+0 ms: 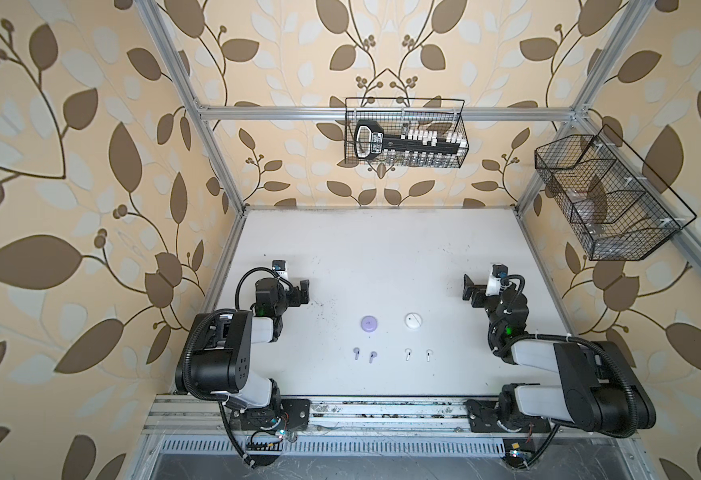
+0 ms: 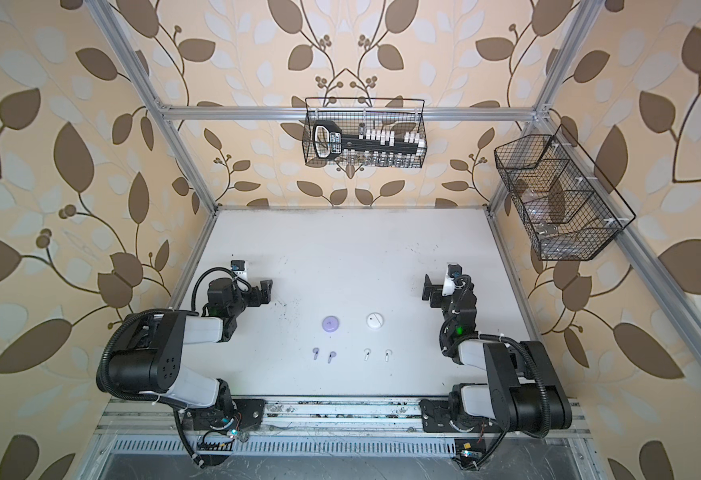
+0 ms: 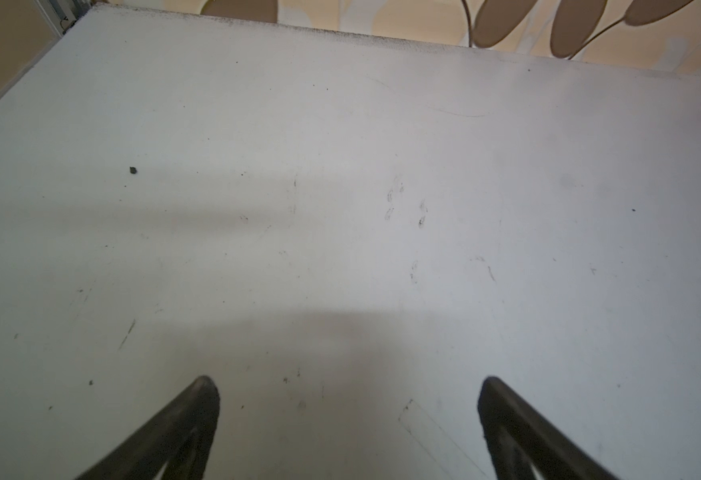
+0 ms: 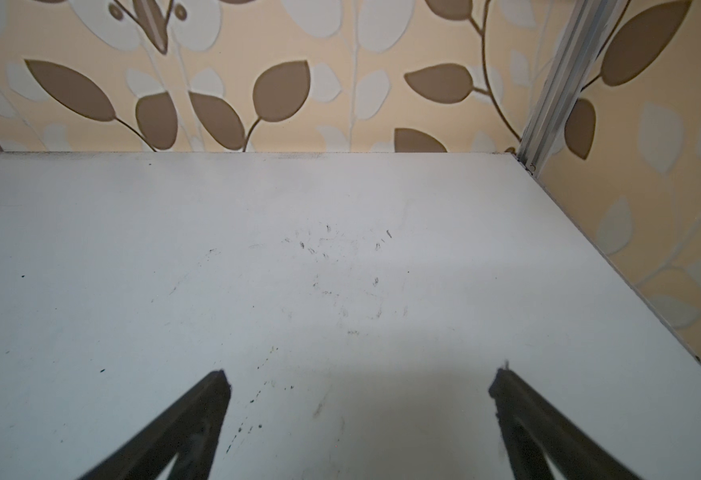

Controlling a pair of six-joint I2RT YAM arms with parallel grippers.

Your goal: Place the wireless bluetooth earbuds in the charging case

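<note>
Nothing of the task is begun yet: the left jaws and the right jaws both stand wide apart and empty, each well out to its own side of the scuffed white table point(image 1: 382, 249), and each wrist view shows only bare table between its black fingertips point(image 3: 205, 395). In both top views the four tiny stemmed plastic earbuds lie in a row near the front middle, all apart from one another: two pale lilac earbuds point(image 1: 356, 353) on the left, two white earbuds point(image 1: 408, 353) on the right. Just behind each pair sits its round charging case, the lilac case point(image 1: 369, 323) and the white case point(image 1: 413, 321); their lids look shut, though this is hard to tell. The step in hand seems to be the first reach, which likely calls for opening a case, then a fine pinch on an earbud that could easily skid
</note>
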